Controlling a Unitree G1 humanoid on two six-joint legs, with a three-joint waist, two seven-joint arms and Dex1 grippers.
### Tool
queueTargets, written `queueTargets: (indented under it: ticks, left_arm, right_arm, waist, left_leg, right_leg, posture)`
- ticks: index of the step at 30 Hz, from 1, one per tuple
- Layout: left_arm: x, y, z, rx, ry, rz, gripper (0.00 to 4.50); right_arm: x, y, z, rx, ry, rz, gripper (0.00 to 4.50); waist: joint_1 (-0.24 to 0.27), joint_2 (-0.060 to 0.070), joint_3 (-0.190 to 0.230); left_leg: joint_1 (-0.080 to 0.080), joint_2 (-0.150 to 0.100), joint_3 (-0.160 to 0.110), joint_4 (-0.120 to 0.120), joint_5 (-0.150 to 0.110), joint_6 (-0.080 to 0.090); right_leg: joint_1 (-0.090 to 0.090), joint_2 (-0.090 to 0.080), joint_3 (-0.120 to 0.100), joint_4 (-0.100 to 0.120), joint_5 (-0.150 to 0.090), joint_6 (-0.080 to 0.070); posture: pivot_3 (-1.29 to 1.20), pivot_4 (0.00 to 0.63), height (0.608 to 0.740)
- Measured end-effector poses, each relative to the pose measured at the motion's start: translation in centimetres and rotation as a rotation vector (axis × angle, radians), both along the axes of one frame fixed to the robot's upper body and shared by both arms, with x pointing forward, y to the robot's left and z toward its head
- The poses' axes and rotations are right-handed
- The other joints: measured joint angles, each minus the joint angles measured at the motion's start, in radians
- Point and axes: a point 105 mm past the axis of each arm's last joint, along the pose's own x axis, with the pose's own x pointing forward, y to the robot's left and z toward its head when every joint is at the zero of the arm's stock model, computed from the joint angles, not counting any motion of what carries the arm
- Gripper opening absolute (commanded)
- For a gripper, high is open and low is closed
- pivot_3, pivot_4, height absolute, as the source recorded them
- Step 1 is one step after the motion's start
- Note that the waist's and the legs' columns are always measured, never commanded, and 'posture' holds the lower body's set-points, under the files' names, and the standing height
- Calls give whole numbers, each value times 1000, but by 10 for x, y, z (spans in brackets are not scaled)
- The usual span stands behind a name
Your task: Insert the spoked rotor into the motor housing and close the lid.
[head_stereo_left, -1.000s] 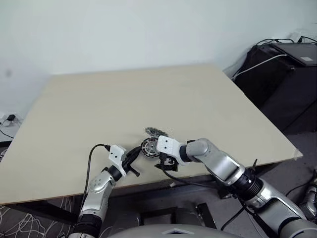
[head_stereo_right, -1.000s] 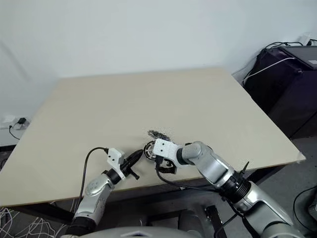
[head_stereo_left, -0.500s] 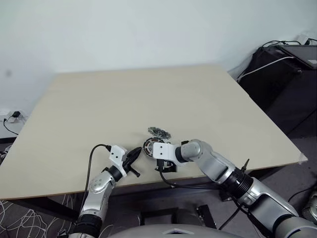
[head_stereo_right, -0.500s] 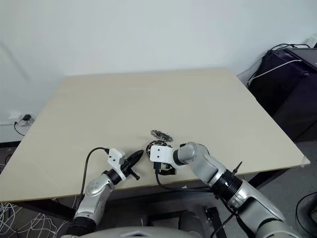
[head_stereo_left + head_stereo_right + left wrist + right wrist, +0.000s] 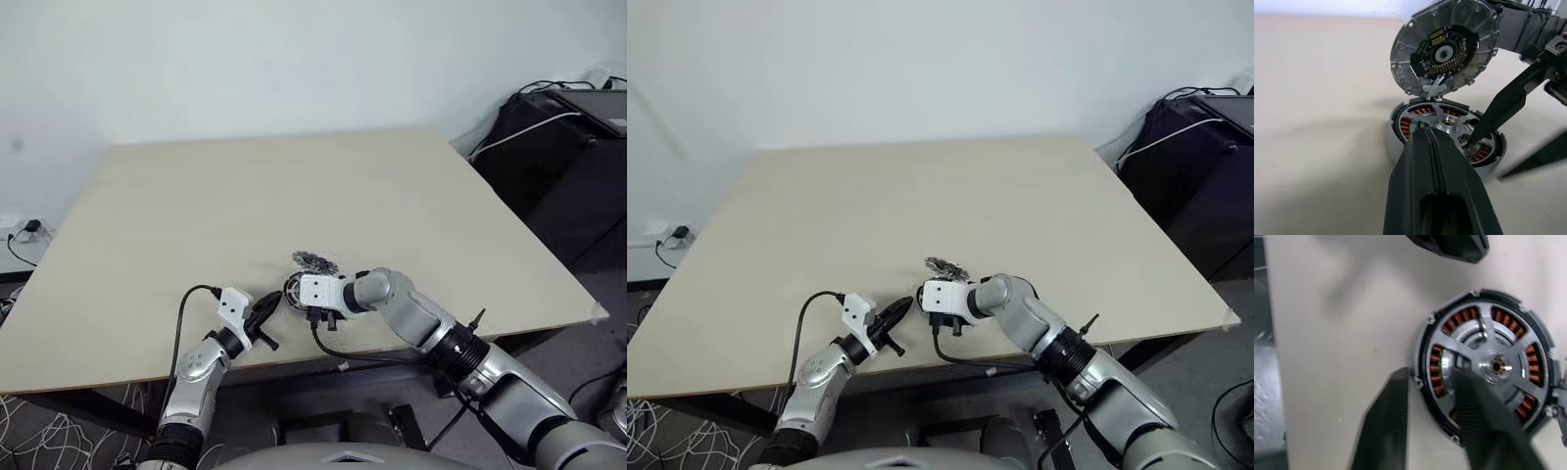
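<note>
The motor housing (image 5: 1409, 128) lies near the table's front edge, dark-rimmed with copper windings. The spoked rotor (image 5: 1445, 122) sits inside it, silver hub in the centre. The lid (image 5: 1444, 46) stands tilted up, hinged at the housing's far side, its circuit face showing. My left gripper (image 5: 1426, 132) is shut and level, its tip just short of the housing's near wall. My right gripper (image 5: 1430, 379) comes down from the right and is closing on the housing's rim: one finger (image 5: 1383, 426) is outside the wall, the other (image 5: 1484, 416) rests in a gap between spokes.
The tan table (image 5: 294, 186) stretches far back and to both sides of the motor. A black cabinet with cables (image 5: 563, 137) stands past the table's right edge. A black cable (image 5: 181, 323) loops from my left wrist over the front edge.
My right gripper has edged onto the housing, and its wide-open fingers have closed in over the rim. The left gripper has kept still. The camera view shifted slightly.
</note>
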Motion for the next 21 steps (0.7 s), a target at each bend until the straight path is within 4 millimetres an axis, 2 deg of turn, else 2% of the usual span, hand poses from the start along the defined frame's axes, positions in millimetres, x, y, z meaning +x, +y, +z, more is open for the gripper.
queueTargets:
  ticks: [2, 3, 8, 16, 21]
  left_arm:
    - [0, 0, 0, -1, 1, 0, 0]
    - [-1, -1, 0, -1, 2, -2, 0]
    - [-1, -1, -1, -1, 5, -2, 0]
    - [-1, 0, -1, 0, 5, -1, 0]
    - [-1, 1, -1, 0, 5, 3, 0]
  right_arm:
    - [-1, 1, -1, 1, 10, 1, 105]
    - [-2, 0, -3, 0, 16, -2, 79]
    - [-2, -1, -4, 7, 14, -21, 79]
    - [-4, -9, 1, 47, 58, -155, 79]
    - [-4, -22, 10, 103, 157, -340, 79]
  waist:
    - [-1, 0, 0]
    - [-1, 0, 0]
    - [-1, 0, 0]
    - [12, 0, 0]
    - [18, 0, 0]
  left_leg:
    - [1, 0, 0, 0, 0, 0]
    - [1, 0, 0, 0, 0, 0]
    - [1, 0, 0, 1, 0, 0]
    - [0, 0, 0, 1, 0, 0]
    - [-3, 0, 0, 1, 0, 0]
  right_leg:
    - [0, 0, 0, 0, 1, -1]
    - [1, 0, 0, 0, -1, 1]
    - [2, 0, 0, 1, 0, 1]
    - [1, 0, 0, 0, 0, 1]
    - [-3, 0, 0, 0, 2, -3]
  posture:
    - [0, 0, 740]
    - [0, 0, 740]
    - [0, 0, 740]
    - [0, 0, 740]
    - [0, 0, 740]
